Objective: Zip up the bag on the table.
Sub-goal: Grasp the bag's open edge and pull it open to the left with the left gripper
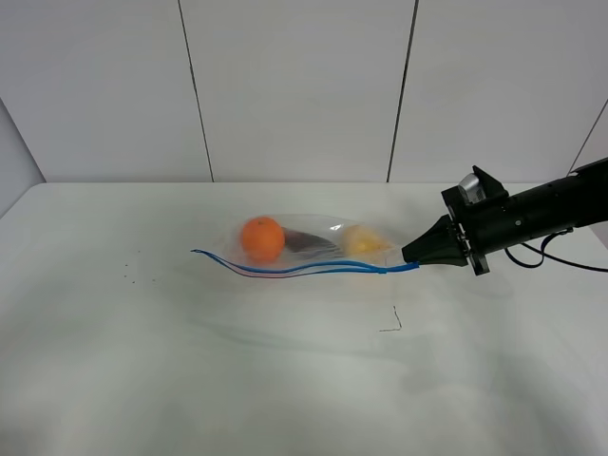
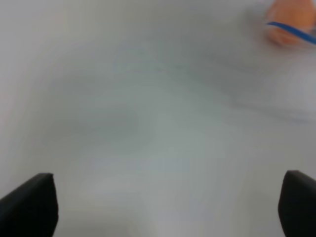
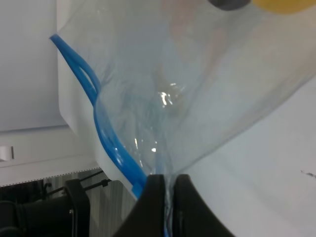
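The clear bag (image 1: 304,249) lies on the white table (image 1: 285,380) with an orange (image 1: 262,237), a dark eggplant (image 1: 309,243) and a yellow pear (image 1: 366,241) inside. Its blue zipper strip (image 1: 313,269) runs wavy along the near edge. My right gripper (image 1: 410,258) is shut on the strip's right end. In the right wrist view the gripper (image 3: 165,197) pinches the bag (image 3: 197,98) beside the blue strip (image 3: 106,143). My left gripper (image 2: 168,207) is open over bare table, with the orange (image 2: 291,22) blurred far off. The left arm is outside the exterior high view.
A small dark mark (image 1: 392,321) lies on the table in front of the bag, and tiny specks (image 1: 128,277) sit to the left. A cable (image 1: 560,258) hangs under the right arm. White wall panels stand behind the table.
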You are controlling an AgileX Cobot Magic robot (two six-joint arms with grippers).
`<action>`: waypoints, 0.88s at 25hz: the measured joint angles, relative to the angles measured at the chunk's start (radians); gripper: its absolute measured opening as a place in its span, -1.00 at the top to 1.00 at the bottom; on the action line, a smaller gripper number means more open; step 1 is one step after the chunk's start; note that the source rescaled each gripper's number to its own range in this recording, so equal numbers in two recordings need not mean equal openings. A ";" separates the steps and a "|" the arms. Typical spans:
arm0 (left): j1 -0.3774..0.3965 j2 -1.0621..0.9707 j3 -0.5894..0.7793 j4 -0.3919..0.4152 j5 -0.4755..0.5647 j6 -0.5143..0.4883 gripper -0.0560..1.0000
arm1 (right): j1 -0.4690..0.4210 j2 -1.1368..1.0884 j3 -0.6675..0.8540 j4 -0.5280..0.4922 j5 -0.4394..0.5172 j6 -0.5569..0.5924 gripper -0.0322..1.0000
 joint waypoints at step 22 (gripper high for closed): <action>-0.438 0.829 -0.350 0.393 -0.277 0.043 -1.00 | 0.035 0.000 0.000 -0.002 0.000 0.001 0.94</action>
